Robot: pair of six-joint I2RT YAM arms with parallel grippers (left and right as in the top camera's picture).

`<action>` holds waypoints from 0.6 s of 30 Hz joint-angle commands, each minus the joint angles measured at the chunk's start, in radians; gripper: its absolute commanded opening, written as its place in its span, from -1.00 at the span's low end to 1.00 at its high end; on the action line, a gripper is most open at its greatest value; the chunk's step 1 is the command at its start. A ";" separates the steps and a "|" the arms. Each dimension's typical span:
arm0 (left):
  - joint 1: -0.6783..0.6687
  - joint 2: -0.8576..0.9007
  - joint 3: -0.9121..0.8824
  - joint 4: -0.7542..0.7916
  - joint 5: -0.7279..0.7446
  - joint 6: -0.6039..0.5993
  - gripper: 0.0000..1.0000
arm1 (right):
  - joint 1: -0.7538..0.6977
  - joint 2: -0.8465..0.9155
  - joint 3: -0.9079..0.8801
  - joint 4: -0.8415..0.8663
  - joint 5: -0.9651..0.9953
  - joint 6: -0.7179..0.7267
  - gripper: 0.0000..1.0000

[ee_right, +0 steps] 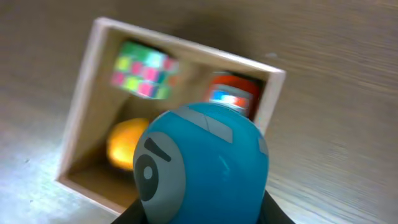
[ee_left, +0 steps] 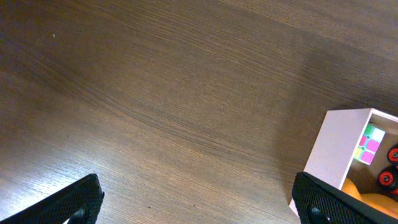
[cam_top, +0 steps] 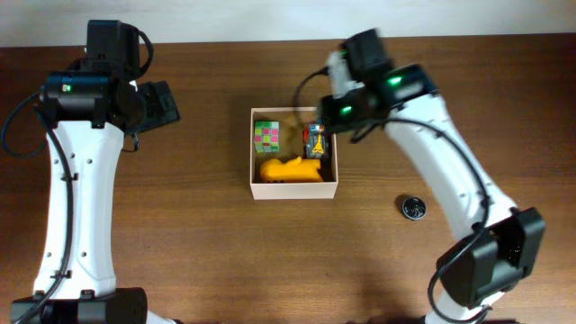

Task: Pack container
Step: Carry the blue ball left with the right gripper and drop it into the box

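Plainly, the square, shallow cardboard container [cam_top: 295, 189], white outside and tan inside, sits in the middle of the wooden bench [cam_top: 180, 225], holding a multicoloured puzzle cube [cam_top: 266, 136] and a yellow toy [cam_top: 291, 169]. It looks light and thin-walled, likely to slide or buckle; a wall's top edge seems the best hold. The right gripper [ee_right: 202, 214] pinches a smooth blue round toy [ee_right: 202, 158] above it; the left gripper [ee_left: 199, 208] hangs spread, apart from it.

White container [cam_top: 294, 190] (tan inside), mid-table, open-topped
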 commanded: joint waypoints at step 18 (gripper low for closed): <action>0.003 -0.026 0.018 -0.001 -0.004 0.008 0.99 | 0.106 0.198 -0.048 0.185 0.129 0.034 0.64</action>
